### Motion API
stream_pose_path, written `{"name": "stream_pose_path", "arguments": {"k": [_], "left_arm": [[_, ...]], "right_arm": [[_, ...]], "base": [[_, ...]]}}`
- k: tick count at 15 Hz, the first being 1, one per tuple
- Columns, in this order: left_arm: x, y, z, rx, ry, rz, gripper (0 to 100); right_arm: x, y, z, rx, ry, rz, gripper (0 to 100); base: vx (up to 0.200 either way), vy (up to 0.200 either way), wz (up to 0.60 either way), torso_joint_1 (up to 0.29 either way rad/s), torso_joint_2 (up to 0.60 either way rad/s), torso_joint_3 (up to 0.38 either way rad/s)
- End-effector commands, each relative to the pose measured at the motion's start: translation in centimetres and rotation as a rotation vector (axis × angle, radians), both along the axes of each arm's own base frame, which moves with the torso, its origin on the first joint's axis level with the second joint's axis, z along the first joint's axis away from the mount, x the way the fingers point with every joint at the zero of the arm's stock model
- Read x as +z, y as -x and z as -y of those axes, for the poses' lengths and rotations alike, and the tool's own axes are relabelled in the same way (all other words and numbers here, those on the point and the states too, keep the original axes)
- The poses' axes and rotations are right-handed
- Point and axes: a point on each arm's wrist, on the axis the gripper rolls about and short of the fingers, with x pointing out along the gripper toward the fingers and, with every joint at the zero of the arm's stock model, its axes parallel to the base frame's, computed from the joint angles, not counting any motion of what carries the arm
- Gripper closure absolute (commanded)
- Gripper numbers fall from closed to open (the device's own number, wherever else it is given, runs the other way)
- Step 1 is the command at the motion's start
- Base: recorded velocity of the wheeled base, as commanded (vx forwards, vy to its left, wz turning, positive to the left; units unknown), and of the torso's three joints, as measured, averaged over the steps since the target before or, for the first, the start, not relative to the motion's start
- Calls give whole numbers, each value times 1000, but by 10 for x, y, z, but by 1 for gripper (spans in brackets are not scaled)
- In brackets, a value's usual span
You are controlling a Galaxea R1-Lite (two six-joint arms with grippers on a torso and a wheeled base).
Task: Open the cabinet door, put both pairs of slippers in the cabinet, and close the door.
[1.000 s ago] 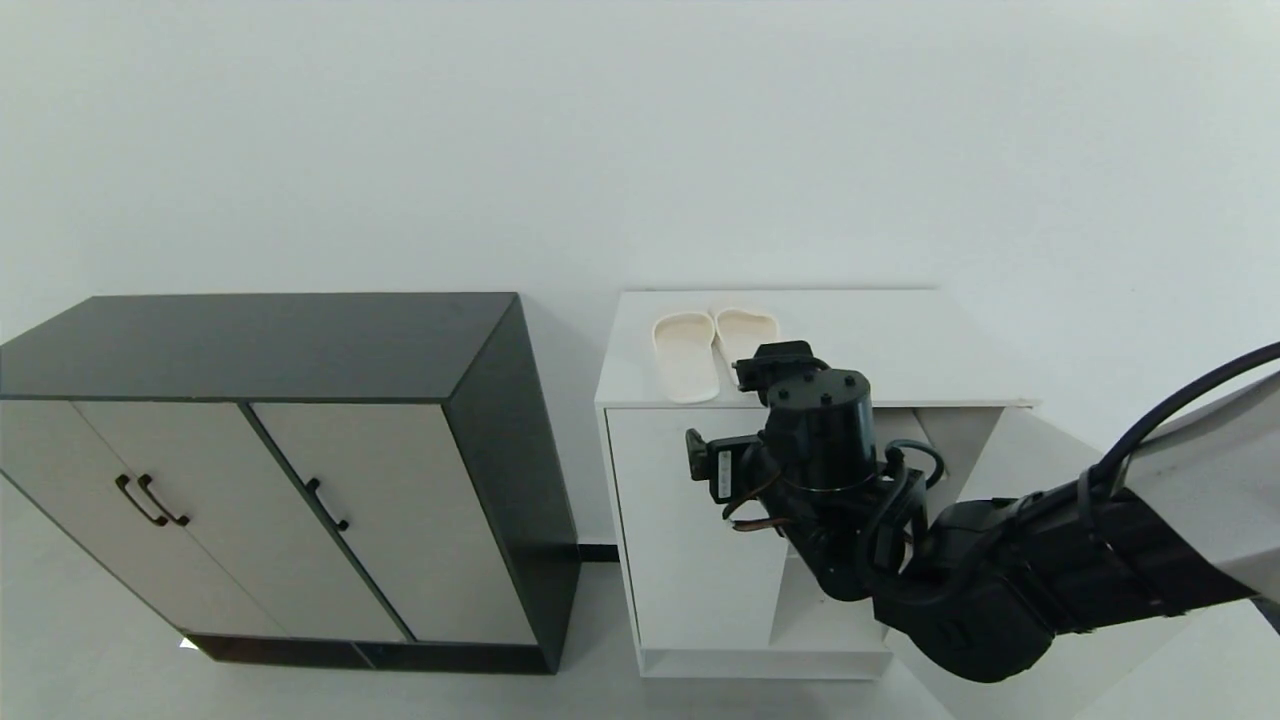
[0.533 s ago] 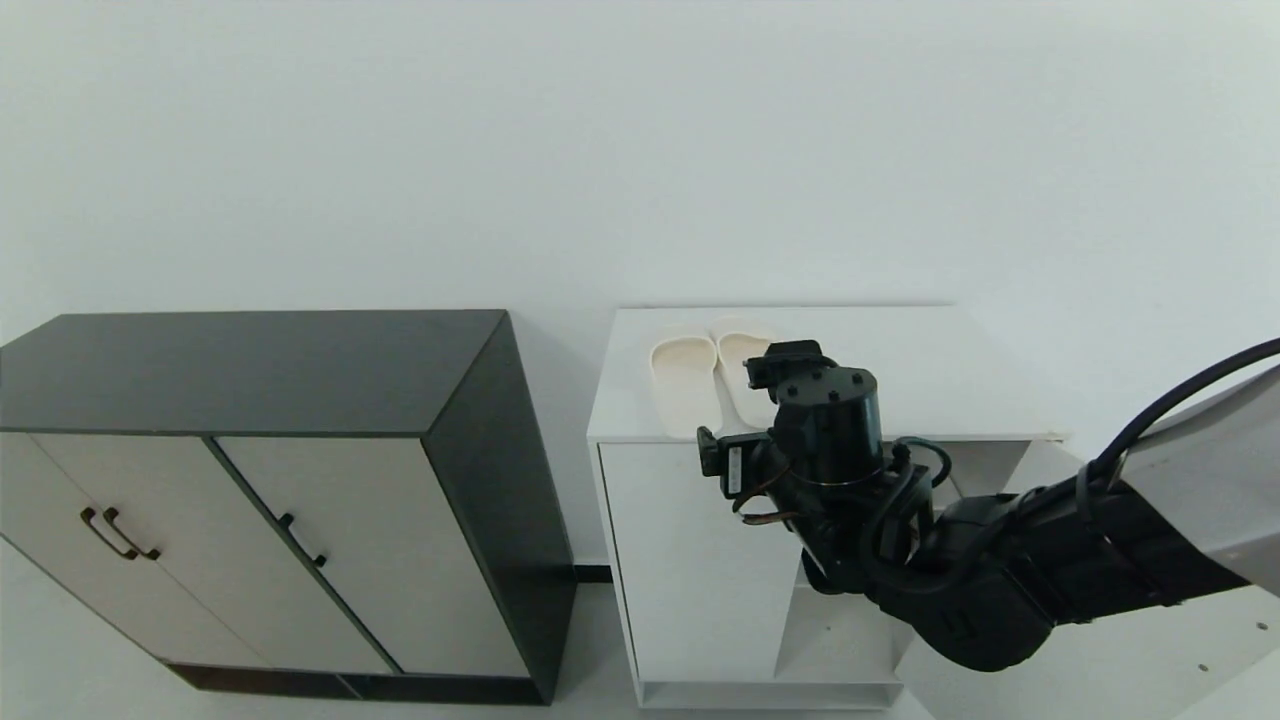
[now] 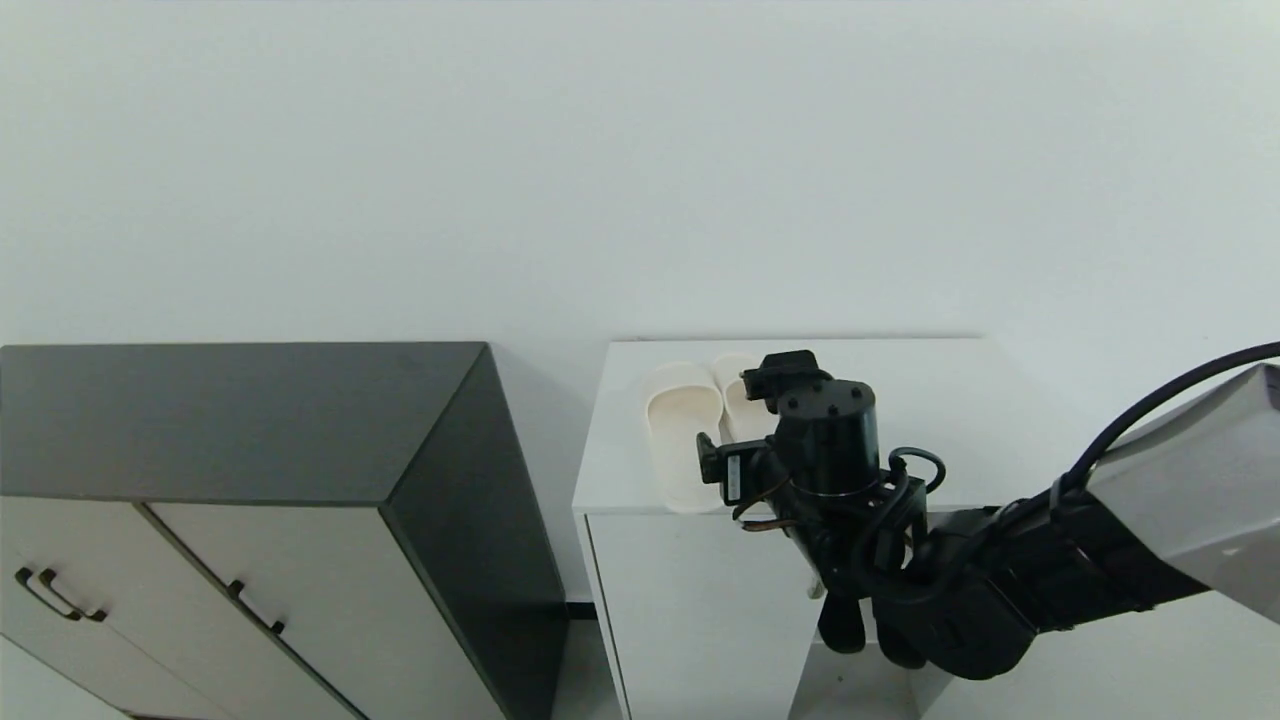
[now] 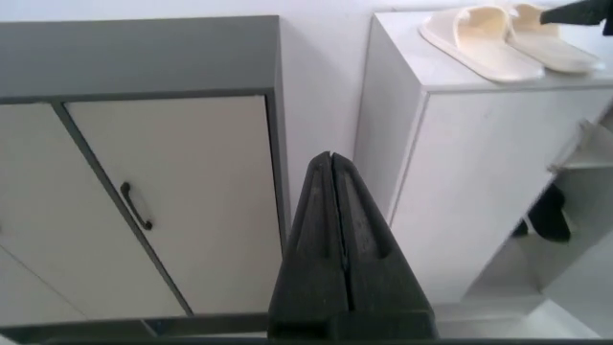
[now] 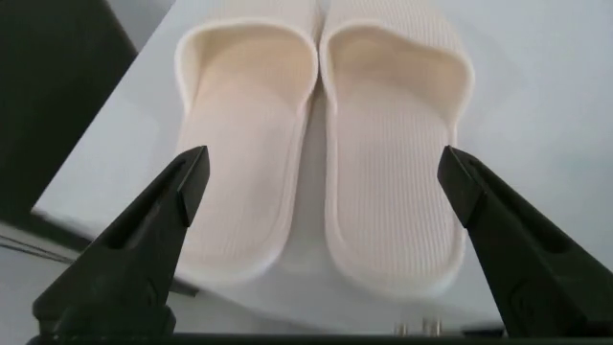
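On the white box cabinet's [image 3: 900, 400] top, left part: pair of cream foam slippers [image 3: 685, 440], right gripper [image 5: 323, 168] at them.

We see both slippers soles down, side by side and touching, heels at the near edge. Right gripper sits at their near ends, jaws spread wide, one finger [image 5: 144, 240] off each outer side, pinching nothing. Left gripper [image 4: 331, 168] is well back on the near side, lined up with the gap between the white cabinet and the dark grey cabinet with beige doors [image 3: 250, 420] to its left; jaws pressed together, empty. Dark cabinet's doors are closed, black bar handles [image 3: 255, 607] untouched. In the left wrist view the white cabinet's right half is open: shelf [image 4: 584, 158] inside, dark item [image 4: 549, 216] lower down that we can't identify.
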Motion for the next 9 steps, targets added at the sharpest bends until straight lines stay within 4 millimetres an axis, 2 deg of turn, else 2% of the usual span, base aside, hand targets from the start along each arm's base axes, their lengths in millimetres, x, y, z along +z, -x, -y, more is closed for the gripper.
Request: {"name": "stream_pose_path", "arguments": {"k": [1, 2, 7, 9], "left_arm": [[0, 0, 0, 0, 0, -1, 100], [0, 0, 0, 0, 3, -3, 100], [0, 0, 0, 0, 3, 0, 100], [0, 0, 0, 0, 5, 0, 100]], "right_arm": [[-15, -2, -2, 7, 27, -8, 0], [-17, -2, -3, 13, 26, -5, 0], [-24, 0, -4, 30, 39, -23, 0], [-38, -5, -10, 30, 44, -43, 0]], "base": [[200, 0, 0, 2, 7, -2], [200, 0, 0, 2, 7, 7], [0, 0, 0, 0, 0, 0], [0, 0, 0, 0, 0, 0]]}}
